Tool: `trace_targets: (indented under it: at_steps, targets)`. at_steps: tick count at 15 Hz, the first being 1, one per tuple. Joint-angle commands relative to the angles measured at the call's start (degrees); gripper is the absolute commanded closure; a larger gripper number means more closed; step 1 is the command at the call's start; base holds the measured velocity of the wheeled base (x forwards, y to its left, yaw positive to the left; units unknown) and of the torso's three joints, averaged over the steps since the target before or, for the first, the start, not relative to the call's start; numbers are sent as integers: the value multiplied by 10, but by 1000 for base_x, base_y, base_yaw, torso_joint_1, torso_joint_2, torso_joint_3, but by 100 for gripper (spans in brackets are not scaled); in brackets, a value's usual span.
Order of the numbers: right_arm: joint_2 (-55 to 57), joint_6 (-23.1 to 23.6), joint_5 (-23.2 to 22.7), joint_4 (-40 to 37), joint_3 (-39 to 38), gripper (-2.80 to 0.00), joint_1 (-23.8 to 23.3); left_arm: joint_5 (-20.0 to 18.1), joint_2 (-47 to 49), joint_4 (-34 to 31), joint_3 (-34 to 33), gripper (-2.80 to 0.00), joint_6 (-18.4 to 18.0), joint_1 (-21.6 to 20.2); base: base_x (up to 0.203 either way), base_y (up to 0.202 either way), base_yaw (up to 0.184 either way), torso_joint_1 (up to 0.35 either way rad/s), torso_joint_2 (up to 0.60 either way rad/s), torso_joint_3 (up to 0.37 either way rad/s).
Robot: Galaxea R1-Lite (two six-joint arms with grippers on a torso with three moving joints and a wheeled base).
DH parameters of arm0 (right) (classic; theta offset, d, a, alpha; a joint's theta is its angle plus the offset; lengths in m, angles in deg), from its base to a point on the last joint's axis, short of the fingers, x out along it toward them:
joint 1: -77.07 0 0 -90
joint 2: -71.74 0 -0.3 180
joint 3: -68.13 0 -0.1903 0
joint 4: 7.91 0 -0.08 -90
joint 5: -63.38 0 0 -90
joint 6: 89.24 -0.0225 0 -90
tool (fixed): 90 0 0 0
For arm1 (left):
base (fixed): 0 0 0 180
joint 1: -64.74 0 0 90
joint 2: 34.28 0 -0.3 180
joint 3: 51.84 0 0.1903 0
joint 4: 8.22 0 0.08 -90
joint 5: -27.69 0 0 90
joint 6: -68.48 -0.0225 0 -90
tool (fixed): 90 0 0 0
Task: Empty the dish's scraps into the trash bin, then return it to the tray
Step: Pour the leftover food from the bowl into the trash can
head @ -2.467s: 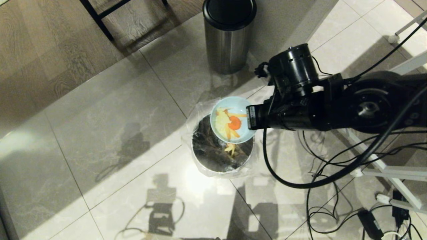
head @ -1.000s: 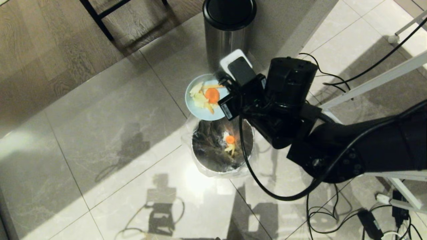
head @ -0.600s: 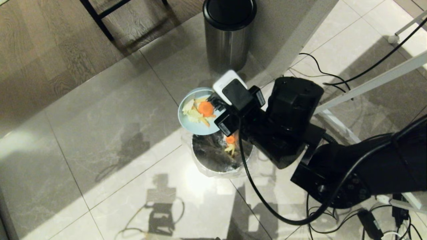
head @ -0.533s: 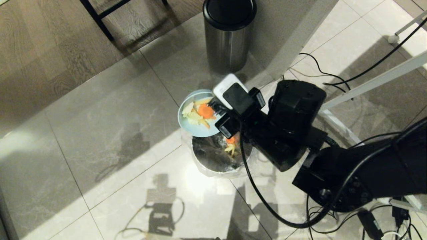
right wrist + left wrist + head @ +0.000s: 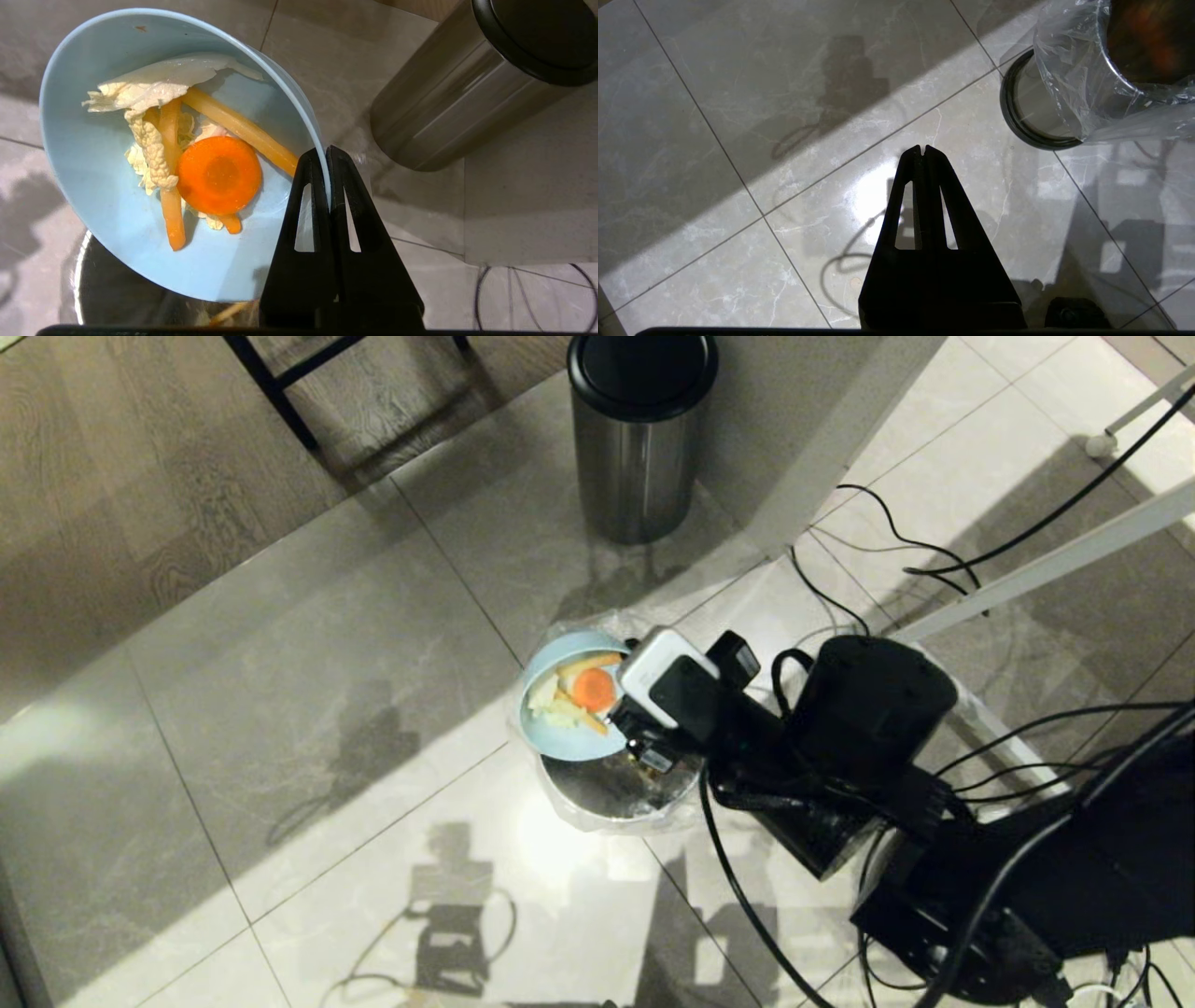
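Tall steel cylinder (image 5: 639, 457) with black domed lid (image 5: 642, 369) stands upright on the glossy grey tile floor (image 5: 308, 709). Behind and left of the cylinder, wood-plank flooring (image 5: 112, 476) begins; black chair legs (image 5: 280, 387) stand on it. Right of the cylinder, white frame bars (image 5: 1036, 565) slant across the tiles. Loose black cables (image 5: 868, 537) lie on the tiles beside those bars, well apart from the cylinder.

Head camera looks steeply down on the trash bin (image 5: 611, 793); both wrist cameras view it from closer in.
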Motion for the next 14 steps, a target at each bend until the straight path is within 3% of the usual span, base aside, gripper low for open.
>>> trace_targets:
  at_steps: [1, 9, 14]
  targets:
    - [15, 15, 1, 35, -24, 0, -8, 1, 1, 0, 0, 0, 0, 0, 0, 0, 0, 0, 0, 0]
    - [40, 44, 1, 69, -17, 0, -66, 1, 1, 0, 0, 0, 0, 0, 0, 0, 0, 0, 0, 0]
    - [106, 91, -2, 130, 72, 0, -69, 1, 1, 0, 0, 0, 0, 0, 0, 0, 0, 0, 0, 0]
